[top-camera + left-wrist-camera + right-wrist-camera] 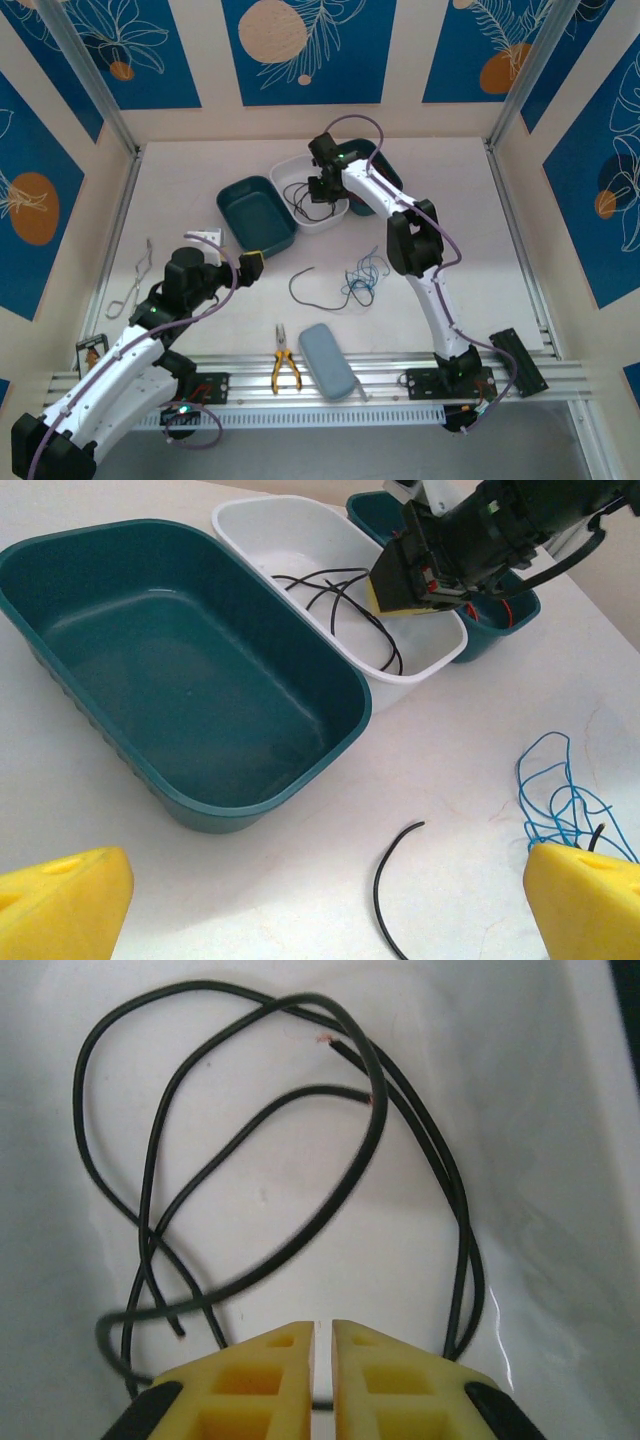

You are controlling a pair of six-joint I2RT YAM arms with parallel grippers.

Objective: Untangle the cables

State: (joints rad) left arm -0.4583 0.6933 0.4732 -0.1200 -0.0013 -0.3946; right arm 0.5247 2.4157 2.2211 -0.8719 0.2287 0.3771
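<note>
Blue-and-cream leaf-print walls [300,50] are enclosing a pale table [470,200], w/ both arm bases sitting at its near edge. L arm is reaching fwd on the left side. The left claw [325,870] is standing wide open, its yellow fingers [60,905] well apart, and is hovering above bare table just in front of a large teal bin [200,680] whose floor is showing bare. R arm is stretching toward the back, w/ the right claw [322,1325] pointing down into a white bin [283,175] that is sitting just beside the large teal bin, betw. it and a second, smaller teal bin [500,615]. The right claw's yellow pads [260,1380] are standing nearly together, leaving only a thin slit. A black cable [375,1120] is lying in loose loops on the white bin's floor and is passing under those pads, approx. at the slit; whether it is pinched cannot be told. A short black cable [378,880] is curving on the table centre, running into a loose blue cable tangle [548,805] to its right. Yellow-handled pliers [284,365] and a grey-blue case [327,362] are resting side by side near the front rail, and metal tongs [135,280] are lying at far left.
</note>
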